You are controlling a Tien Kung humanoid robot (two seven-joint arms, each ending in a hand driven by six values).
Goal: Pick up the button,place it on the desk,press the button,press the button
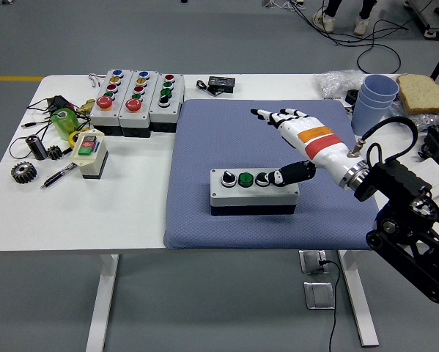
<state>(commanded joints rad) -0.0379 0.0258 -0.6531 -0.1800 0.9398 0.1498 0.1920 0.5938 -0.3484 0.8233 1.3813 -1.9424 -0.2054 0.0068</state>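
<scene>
A grey button box (253, 191) with a black selector knob, a green button and further buttons lies on the blue mat (226, 132) near its front edge. My right hand (292, 132), white with an orange and red band, hovers above and behind the box's right end. Its fingers (274, 115) are spread and point left, and they hold nothing. The black thumb (291, 173) hangs down just over the box's right end. My left hand is out of view.
Three more button boxes (137, 99) stand at the back left, with a small green and red switch box (89, 153), gears, a pen and cables nearby. Blue cups (372, 103), bread and bags sit at the back right. A black device (220, 83) lies behind the mat.
</scene>
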